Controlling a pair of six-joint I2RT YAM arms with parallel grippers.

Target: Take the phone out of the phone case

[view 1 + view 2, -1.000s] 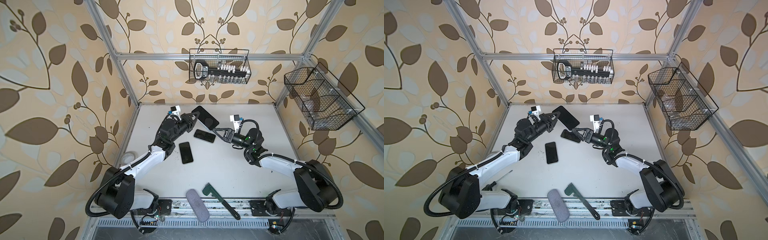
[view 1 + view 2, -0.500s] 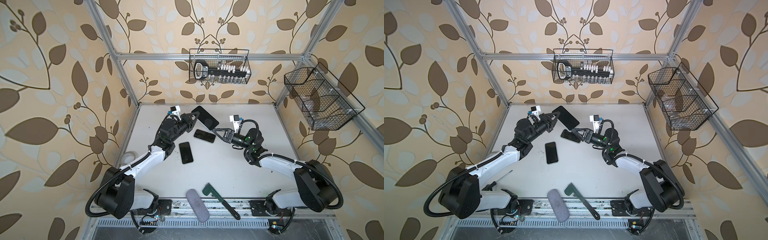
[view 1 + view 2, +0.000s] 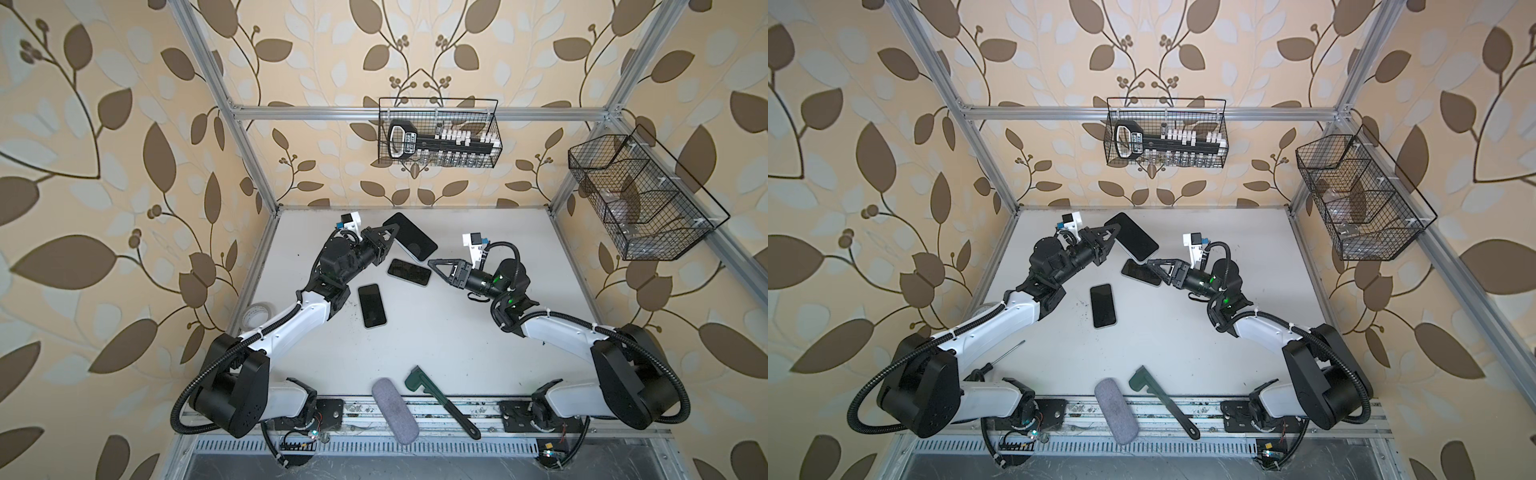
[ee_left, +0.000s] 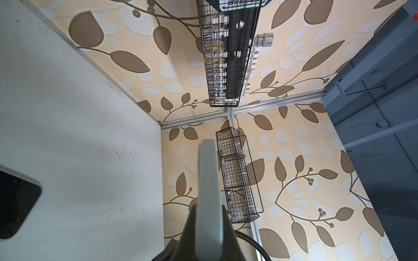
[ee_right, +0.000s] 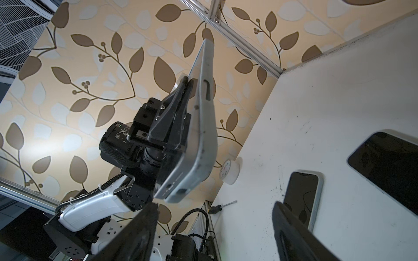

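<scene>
A phone in a grey phone case hangs tilted above the back of the table. My left gripper is shut on its long edge. The left wrist view shows the case's grey edge running out from between the shut fingers. In the right wrist view the cased phone hangs edge-on, with the left gripper clamped on it. My right gripper stands open and empty, a short way from the phone's lower end.
Two more dark phones lie flat under the arms. A tape roll and a screwdriver sit at the left edge. A grey pouch and a green tool lie at the front. Wire baskets hang on the walls.
</scene>
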